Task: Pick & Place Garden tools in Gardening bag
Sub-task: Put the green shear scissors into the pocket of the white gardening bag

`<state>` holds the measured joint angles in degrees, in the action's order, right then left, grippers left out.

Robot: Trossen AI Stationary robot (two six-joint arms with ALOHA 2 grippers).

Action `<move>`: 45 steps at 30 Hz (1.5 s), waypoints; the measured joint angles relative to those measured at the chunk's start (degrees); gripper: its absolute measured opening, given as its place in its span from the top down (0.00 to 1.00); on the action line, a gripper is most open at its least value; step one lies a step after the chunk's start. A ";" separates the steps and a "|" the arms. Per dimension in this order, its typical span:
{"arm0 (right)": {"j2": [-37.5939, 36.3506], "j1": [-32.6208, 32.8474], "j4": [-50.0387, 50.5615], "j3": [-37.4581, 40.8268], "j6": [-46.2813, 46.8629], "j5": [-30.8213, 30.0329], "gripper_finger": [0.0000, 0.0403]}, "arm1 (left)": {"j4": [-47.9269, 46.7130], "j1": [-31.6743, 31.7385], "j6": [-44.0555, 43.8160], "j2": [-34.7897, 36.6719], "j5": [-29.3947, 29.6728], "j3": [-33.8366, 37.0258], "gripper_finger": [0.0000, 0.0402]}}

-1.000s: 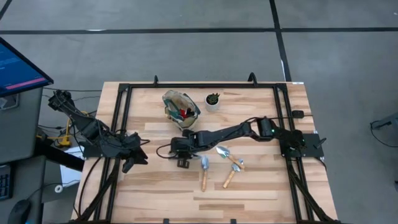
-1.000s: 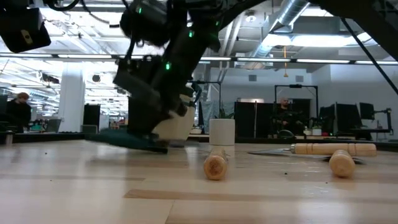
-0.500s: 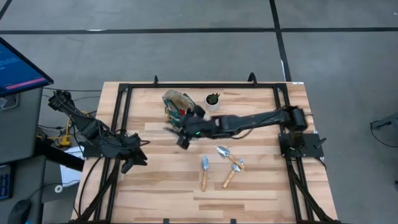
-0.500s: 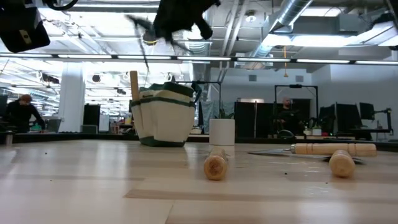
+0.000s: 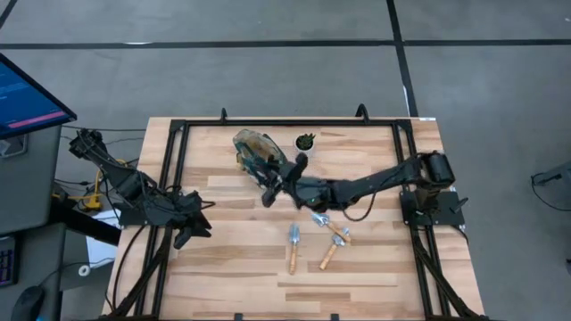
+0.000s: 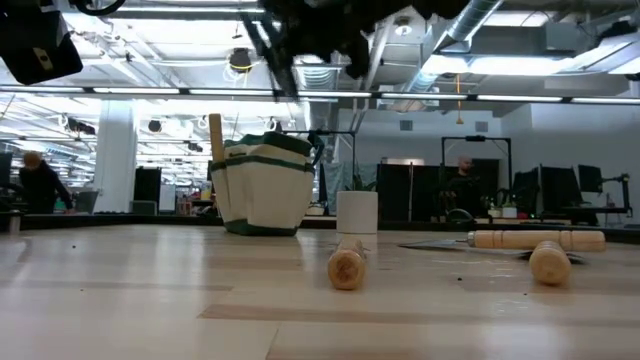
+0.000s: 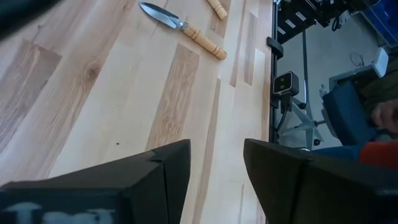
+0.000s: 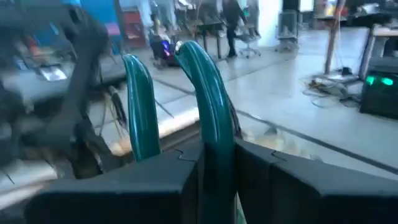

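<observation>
Right wrist view shows you the shears (image 8: 205, 93), green handles sticking out between the right gripper's (image 8: 214, 165) fingers, which are clamped on them. In the high view that gripper hangs just beside the bag (image 5: 254, 150), raised so the shears can drop in. Three trowels (image 5: 292, 246) lie nearer the front. Your left gripper (image 7: 214, 171) waits, parted and empty, at the table's left edge.

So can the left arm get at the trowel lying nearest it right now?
Probably yes: the left gripper is open, and bare table lies between it and the trowel.
</observation>
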<state>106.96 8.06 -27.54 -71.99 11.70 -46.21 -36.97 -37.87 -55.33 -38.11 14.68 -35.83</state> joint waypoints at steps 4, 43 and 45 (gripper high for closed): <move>3.75 -0.23 -6.44 -0.20 -0.80 -6.71 0.87 | 0.00 0.00 0.00 0.00 0.38 0.00 0.65; 12.44 -5.14 -23.77 -0.02 -35.56 4.97 0.87 | -0.15 0.00 1.11 0.02 0.48 0.00 0.65; 13.07 -5.14 -24.22 -0.06 -34.78 5.22 0.87 | -0.18 0.00 1.11 0.02 0.48 0.00 0.65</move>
<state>120.03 2.92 -51.76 -72.05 -23.08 -41.00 -37.15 -37.87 -54.22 -38.09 15.16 -35.83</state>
